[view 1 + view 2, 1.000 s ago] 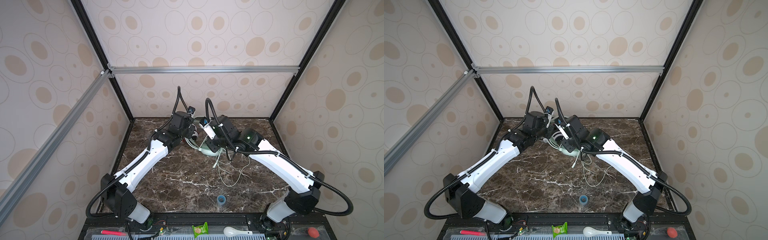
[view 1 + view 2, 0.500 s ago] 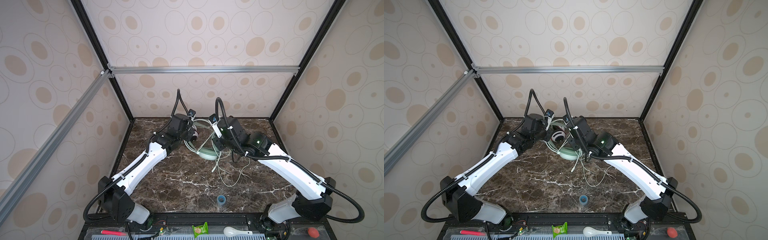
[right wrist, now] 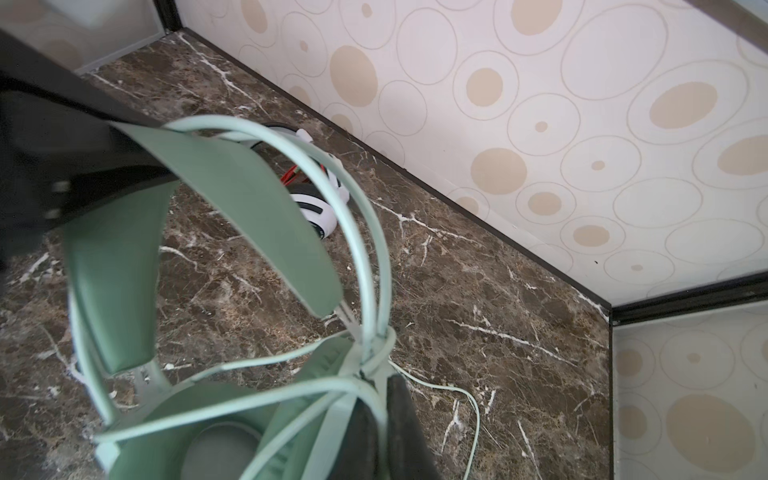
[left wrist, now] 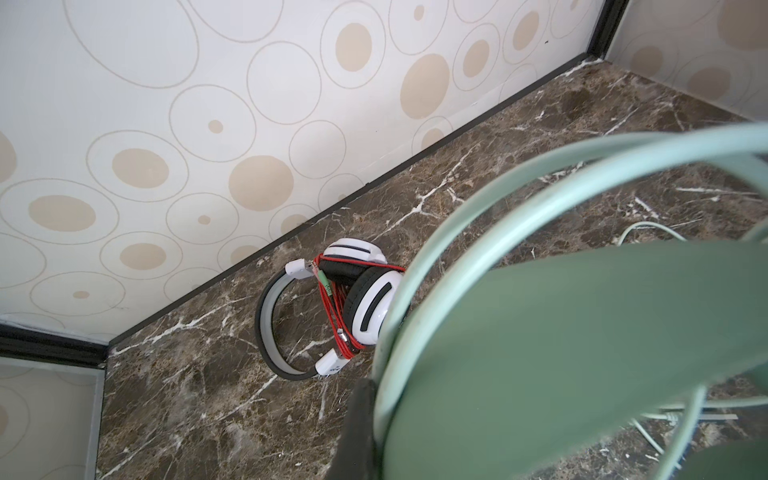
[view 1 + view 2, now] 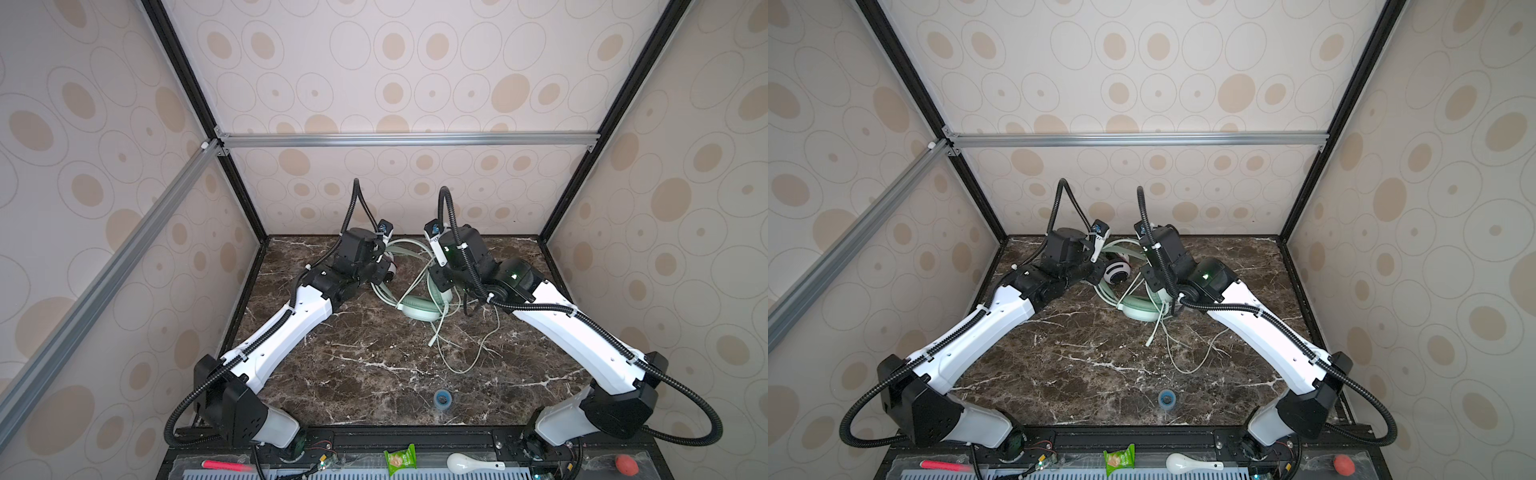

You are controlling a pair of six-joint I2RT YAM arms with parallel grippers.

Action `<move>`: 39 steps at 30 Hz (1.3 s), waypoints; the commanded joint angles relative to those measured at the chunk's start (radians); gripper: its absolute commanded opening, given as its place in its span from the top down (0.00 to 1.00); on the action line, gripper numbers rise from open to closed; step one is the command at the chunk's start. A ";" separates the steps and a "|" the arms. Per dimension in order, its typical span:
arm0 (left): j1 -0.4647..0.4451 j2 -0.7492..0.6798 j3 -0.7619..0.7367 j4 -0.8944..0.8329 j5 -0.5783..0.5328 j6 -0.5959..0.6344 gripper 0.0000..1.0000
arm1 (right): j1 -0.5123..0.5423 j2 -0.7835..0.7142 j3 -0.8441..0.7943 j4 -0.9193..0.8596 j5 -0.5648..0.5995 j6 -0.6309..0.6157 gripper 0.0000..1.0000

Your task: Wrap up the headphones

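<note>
The mint green headphones (image 5: 424,309) (image 5: 1142,311) hang in the air above the back middle of the marble table, headband raised. My left gripper (image 4: 370,395) (image 5: 384,266) is shut on their headband (image 4: 561,332); only one black finger shows. My right gripper (image 3: 384,399) (image 5: 436,282) is shut on the mint cord (image 3: 374,345) beside an ear cup, where the cord loops round the yoke. Loose cord (image 5: 457,357) (image 5: 1183,365) trails forward on the table. The white headphones (image 4: 365,307) (image 3: 320,208) (image 5: 1117,272) lie near the back wall with their red cord (image 4: 336,307) wound round them.
A blue tape roll (image 5: 442,398) (image 5: 1167,399) stands near the table's front edge. On the front rail lie a green packet (image 5: 400,459), a white spoon (image 5: 465,462), a red ball (image 5: 626,464) and a pink marker (image 5: 224,464). The back wall (image 4: 249,124) is close behind both grippers.
My right gripper has moved from over the middle of the mint headphones to their right side, taking cord with it. The left gripper has kept its hold and barely shifted.
</note>
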 commanded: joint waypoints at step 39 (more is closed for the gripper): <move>0.033 -0.074 0.129 0.007 0.259 -0.218 1.00 | -0.274 -0.285 -0.518 0.534 -0.467 0.117 0.59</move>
